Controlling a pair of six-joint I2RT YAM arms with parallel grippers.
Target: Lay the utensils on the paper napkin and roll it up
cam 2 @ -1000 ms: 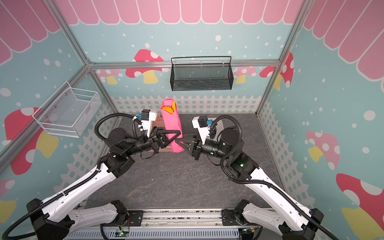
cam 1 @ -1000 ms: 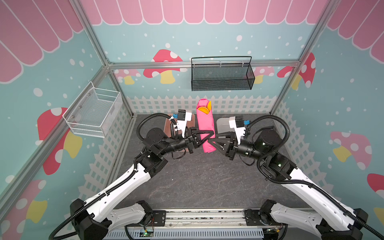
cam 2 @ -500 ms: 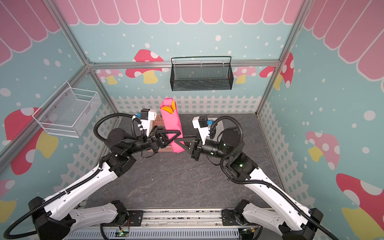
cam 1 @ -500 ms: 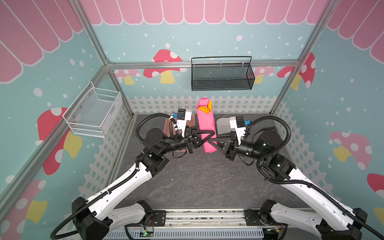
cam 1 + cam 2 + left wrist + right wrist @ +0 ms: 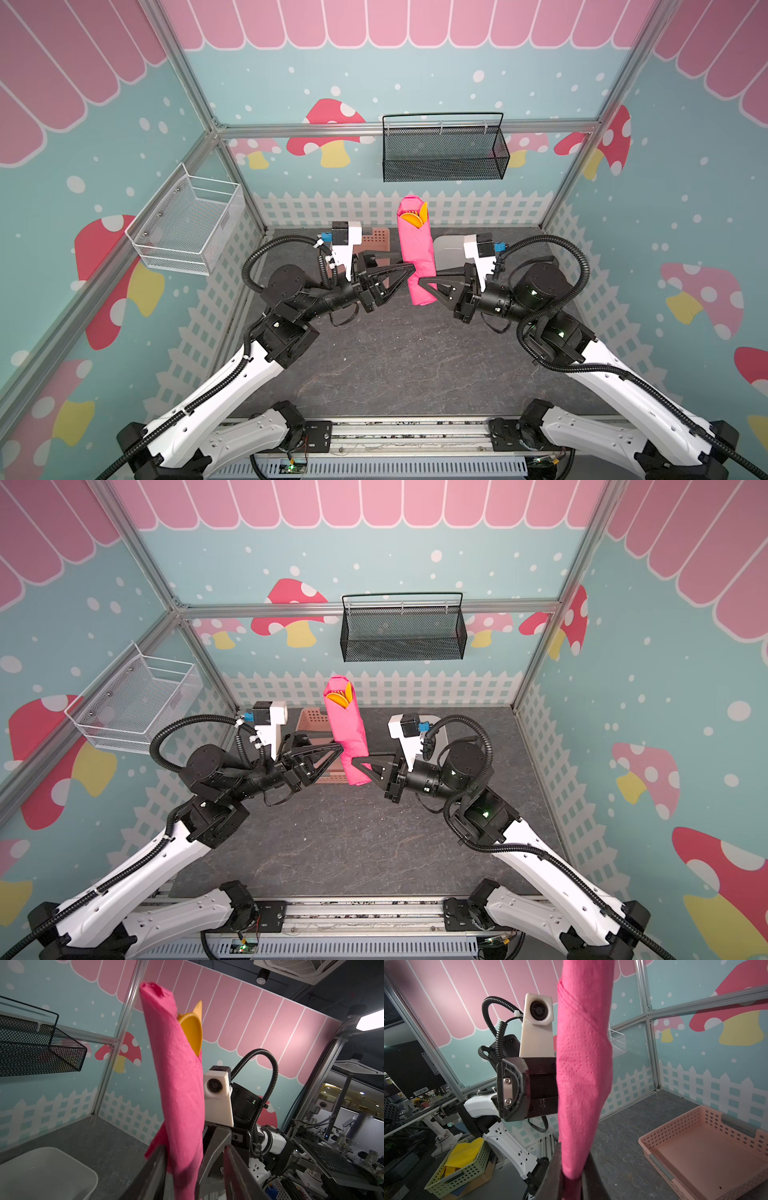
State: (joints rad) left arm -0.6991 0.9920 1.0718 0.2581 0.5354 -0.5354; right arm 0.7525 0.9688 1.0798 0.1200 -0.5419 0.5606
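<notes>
I hold the nearly upright paper napkin (image 5: 415, 253) roll low in my right gripper (image 5: 424, 284); the left gripper (image 5: 405, 275), just beside it, stands open.

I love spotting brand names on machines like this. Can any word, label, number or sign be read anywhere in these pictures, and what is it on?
No text can be read in any view.
A white sticker on the dark panel outside the cell, in the right wrist view: barcode-like print, too small to read.
The paper napkin, utensils and pink basket show no lettering.
</notes>
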